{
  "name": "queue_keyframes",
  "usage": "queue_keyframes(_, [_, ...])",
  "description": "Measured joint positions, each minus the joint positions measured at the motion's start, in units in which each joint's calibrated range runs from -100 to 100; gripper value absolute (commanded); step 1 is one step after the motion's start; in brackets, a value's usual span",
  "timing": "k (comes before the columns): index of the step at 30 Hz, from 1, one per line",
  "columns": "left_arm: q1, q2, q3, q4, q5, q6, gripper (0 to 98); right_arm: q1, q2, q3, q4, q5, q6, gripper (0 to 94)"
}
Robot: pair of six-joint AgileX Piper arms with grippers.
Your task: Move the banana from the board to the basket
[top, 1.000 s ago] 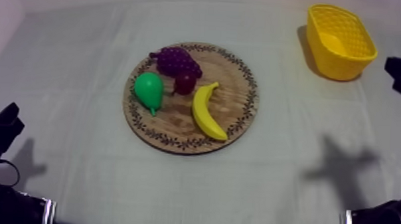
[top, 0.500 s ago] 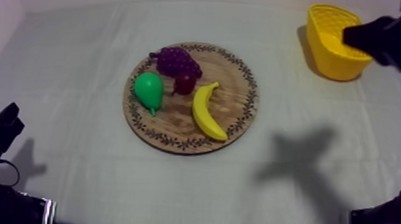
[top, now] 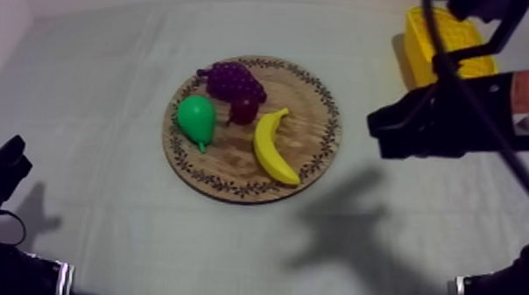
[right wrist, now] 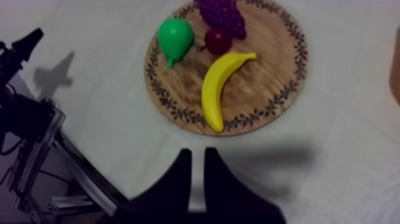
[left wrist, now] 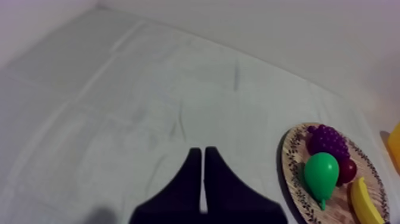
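While clenched, right pincer [right wrist: 194,152] faces banana [right wrist: 217,86] | left pincer [left wrist: 203,151] clenched | top view: yellow basket [top: 464,37]

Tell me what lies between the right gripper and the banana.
In the right wrist view, only bare cloth and the patterned rim of the wooden board separate the right gripper from the banana.

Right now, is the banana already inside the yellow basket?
No, the banana lies on the wooden board, next to the small red fruit.
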Motion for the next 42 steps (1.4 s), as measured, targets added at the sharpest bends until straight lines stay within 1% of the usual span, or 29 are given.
queue_keyframes(1, [0.0, 0.0, 0.0, 0.00, 0.0, 0.0, 0.1, -0.5, 0.6, 0.5, 0.3, -0.7, -0.4, 7.8])
queue_keyframes(2, [0.0, 0.0, 0.0, 0.00, 0.0, 0.0, 0.1, -1.0, 1.1, 1.0, 0.7, -1.2, -0.9, 10.7])
queue_keyframes(3, [0.0, 0.0, 0.0, 0.00, 0.0, 0.0, 0.1, -1.5, 1.4, 1.6, 1.0, -1.5, -1.5, 16.1])
queue_keyframes(4, [0.0, 0.0, 0.0, 0.00, 0.0, 0.0, 0.1, -2.1, 1.6, 2.3, 1.3, -1.7, -2.0, 24.7])
queue_keyframes(5, [0.0, 0.0, 0.0, 0.00, 0.0, 0.0, 0.1, -2.6, 1.6, 2.7, 1.4, -2.0, -2.3, 35.4])
queue_keyframes(6, [0.0, 0.0, 0.0, 0.00, 0.0, 0.0, 0.1, -3.1, 1.8, 2.9, 1.1, -2.1, -2.4, 45.4])
queue_keyframes(7, [0.0, 0.0, 0.0, 0.00, 0.0, 0.0, 0.1, -3.4, 2.0, 2.9, 0.4, -2.6, -2.3, 52.3])
queue_keyframes(8, [0.0, 0.0, 0.0, 0.00, 0.0, 0.0, 0.1, -3.4, 2.1, 2.8, -0.5, -3.2, -2.2, 56.1])
queue_keyframes(10, [0.0, 0.0, 0.0, 0.00, 0.0, 0.0, 0.1, -3.2, 2.2, 2.3, -2.1, -3.3, -1.0, 58.9])
queue_keyframes(14, [0.0, 0.0, 0.0, 0.00, 0.0, 0.0, 0.1, -2.8, 2.0, 2.1, -4.2, -3.4, 2.5, 58.8])
queue_keyframes(16, [0.0, 0.0, 0.0, 0.00, 0.0, 0.0, 0.1, -2.6, 1.9, 2.3, -4.5, -4.4, 3.5, 57.6])
queue_keyframes(23, [0.0, 0.0, 0.0, 0.00, 0.0, 0.0, 0.1, -1.3, 3.3, 2.6, -5.2, -6.8, 4.6, 55.2])
queue_keyframes(28, [0.0, 0.0, 0.0, 0.00, 0.0, 0.0, 0.1, 0.8, 7.3, 1.3, -7.1, -8.5, 6.7, 54.0])
queue_keyframes(36, [0.0, 0.0, 0.0, 0.00, 0.0, 0.0, 0.1, 4.7, 16.7, -2.7, -12.6, -9.7, 12.4, 52.0])
queue_keyframes(40, [0.0, 0.0, 0.0, 0.00, 0.0, 0.0, 0.1, 5.0, 21.3, -4.6, -14.5, -9.9, 14.4, 51.4])
queue_keyframes(42, [0.0, 0.0, 0.0, 0.00, 0.0, 0.0, 0.1, 5.0, 23.9, -5.9, -14.9, -9.8, 15.2, 51.0])
